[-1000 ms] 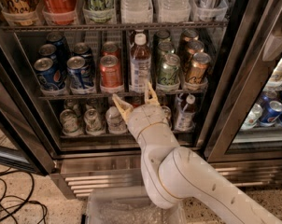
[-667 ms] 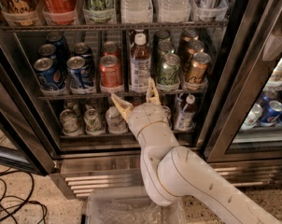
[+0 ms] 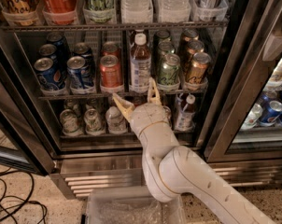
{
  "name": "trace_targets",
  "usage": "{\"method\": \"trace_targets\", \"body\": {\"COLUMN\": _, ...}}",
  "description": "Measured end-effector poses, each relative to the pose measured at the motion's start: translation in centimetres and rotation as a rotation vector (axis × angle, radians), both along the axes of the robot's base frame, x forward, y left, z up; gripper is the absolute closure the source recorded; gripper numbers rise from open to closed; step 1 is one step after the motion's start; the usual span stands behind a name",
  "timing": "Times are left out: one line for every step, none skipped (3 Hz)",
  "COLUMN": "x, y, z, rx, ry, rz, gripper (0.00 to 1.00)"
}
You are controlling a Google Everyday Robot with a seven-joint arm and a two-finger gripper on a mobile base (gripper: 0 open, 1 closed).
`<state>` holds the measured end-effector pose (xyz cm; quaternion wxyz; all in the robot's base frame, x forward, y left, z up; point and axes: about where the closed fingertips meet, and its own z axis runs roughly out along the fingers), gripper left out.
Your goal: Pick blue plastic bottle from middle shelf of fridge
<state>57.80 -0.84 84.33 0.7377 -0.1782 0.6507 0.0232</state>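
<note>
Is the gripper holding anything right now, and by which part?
Nothing is held. The white two-finger gripper is open below the tall white-capped clear plastic bottle, with nothing between its fingers.

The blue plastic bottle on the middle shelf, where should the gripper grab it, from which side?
Likely the shoulder, straight from the front: the blue plastic bottle stands upright at the front of the middle shelf, taller than the cans crowding both sides. The open gripper sits below.

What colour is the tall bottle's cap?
White cap, camera view; the open gripper hovers just below the bottle.
</note>
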Motion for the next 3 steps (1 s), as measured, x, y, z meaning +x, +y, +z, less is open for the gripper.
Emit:
{"method": "trace_targets", "body": {"x": 0.12, "y": 0.07, "z": -0.12, "rx": -0.002, "ry": -0.007, "rz": 0.01, "gripper": 0.21}}
{"method": "trace_targets", "body": {"x": -0.58, "y": 0.59, "z": 0.58, "rx": -0.033, "ry": -0.019, "rz": 0.027, "gripper": 0.22}}
{"method": "trace_targets", "body": {"x": -0.83, "y": 0.47, "z": 0.59, "rx": -0.035, "ry": -0.025, "rz": 0.019, "gripper": 0.23}}
